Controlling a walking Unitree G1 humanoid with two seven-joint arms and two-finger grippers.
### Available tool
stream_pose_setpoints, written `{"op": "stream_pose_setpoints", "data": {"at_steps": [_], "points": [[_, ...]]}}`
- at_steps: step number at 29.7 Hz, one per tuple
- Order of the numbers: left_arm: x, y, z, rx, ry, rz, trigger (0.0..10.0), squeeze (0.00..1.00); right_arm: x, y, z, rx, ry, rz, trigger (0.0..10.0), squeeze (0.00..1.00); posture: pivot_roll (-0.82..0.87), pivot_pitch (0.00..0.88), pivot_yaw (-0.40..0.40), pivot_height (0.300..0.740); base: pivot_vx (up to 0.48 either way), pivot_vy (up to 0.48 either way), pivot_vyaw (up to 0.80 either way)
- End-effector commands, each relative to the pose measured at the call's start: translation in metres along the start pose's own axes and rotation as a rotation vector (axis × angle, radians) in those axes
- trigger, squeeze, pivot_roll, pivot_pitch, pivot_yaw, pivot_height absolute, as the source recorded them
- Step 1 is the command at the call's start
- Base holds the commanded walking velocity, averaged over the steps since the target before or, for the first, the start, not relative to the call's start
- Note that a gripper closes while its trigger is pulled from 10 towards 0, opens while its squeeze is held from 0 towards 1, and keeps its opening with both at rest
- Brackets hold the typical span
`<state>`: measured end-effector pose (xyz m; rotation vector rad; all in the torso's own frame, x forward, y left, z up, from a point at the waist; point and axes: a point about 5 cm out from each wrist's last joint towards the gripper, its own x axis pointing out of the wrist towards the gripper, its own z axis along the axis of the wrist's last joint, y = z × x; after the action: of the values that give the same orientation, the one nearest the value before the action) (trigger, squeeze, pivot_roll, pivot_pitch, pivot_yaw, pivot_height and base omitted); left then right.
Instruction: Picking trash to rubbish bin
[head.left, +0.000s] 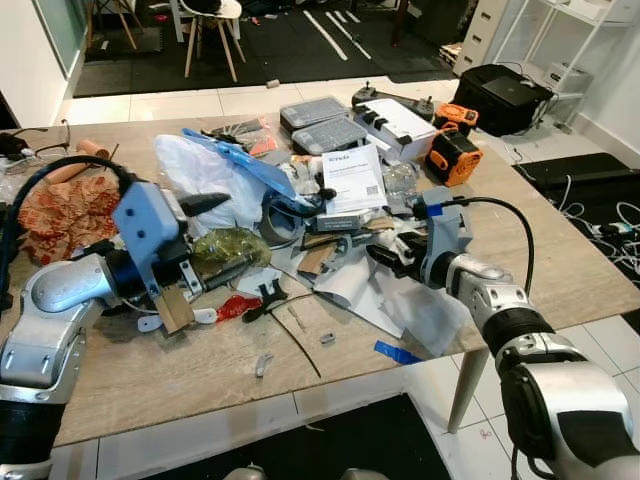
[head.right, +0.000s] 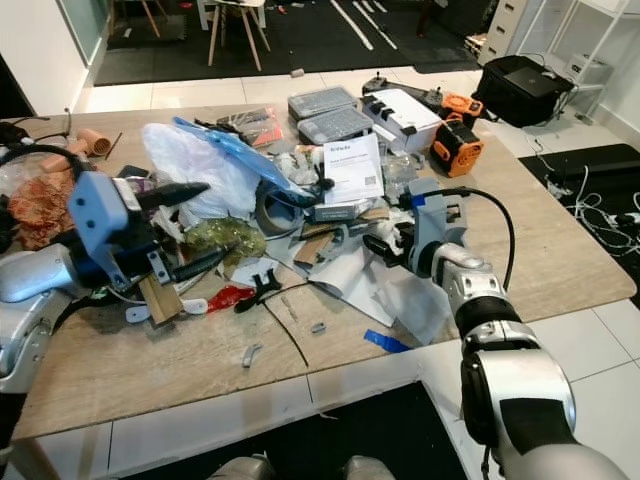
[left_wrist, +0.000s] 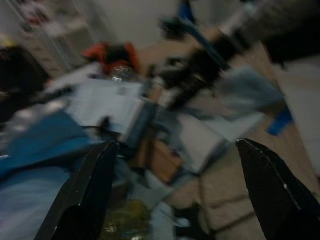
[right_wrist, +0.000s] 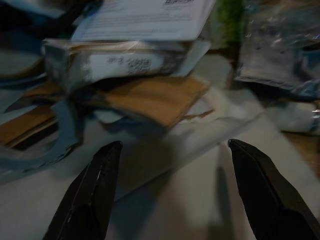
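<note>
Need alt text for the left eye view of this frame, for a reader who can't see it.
Two silver robot arms reach over a wooden table heaped with trash. The left gripper, fingers open, hovers beside a clear plastic bag; the right gripper, open, sits low over grey paper scraps near a white leaflet.

An orange-and-black device (head.left: 453, 156) sits near two grey cases (head.left: 322, 124) on the wooden table (head.left: 150, 370).

orange tool case (head.left: 453, 157), blue tape scrap (head.left: 398, 352)
</note>
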<state>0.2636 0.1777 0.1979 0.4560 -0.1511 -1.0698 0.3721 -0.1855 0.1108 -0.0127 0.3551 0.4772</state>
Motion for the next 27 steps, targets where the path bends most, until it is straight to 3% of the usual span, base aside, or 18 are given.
{"op": "stream_pose_setpoints", "data": {"at_steps": [1,8,14,18,27], "points": [[0.006,-0.006,0.001,0.043,0.069,-0.105,10.0,0.00,0.002,0.000,-0.003,-0.020,0.063,-0.031,10.0,0.00,0.00,0.000,-0.062,0.740,0.000,0.000,0.00],[0.009,-0.008,0.001,0.063,0.086,-0.135,10.0,0.00,0.006,0.004,-0.004,-0.018,0.082,-0.043,10.0,0.00,0.00,0.000,-0.059,0.740,0.000,0.000,0.00],[0.014,-0.002,0.002,0.107,0.107,-0.108,10.0,0.00,0.011,0.010,0.004,0.065,0.033,-0.024,10.0,0.00,0.00,0.000,-0.056,0.740,0.000,0.000,0.00],[0.024,0.000,0.008,0.127,0.084,-0.106,10.0,0.00,0.017,0.020,0.020,0.129,-0.040,0.060,10.0,0.00,0.01,0.000,-0.058,0.740,0.000,0.000,0.00],[0.036,-0.004,0.017,0.147,0.051,-0.136,10.0,0.00,0.021,0.030,0.029,0.146,-0.070,0.149,10.0,0.00,0.01,0.000,-0.059,0.740,0.000,0.000,0.00]]}}
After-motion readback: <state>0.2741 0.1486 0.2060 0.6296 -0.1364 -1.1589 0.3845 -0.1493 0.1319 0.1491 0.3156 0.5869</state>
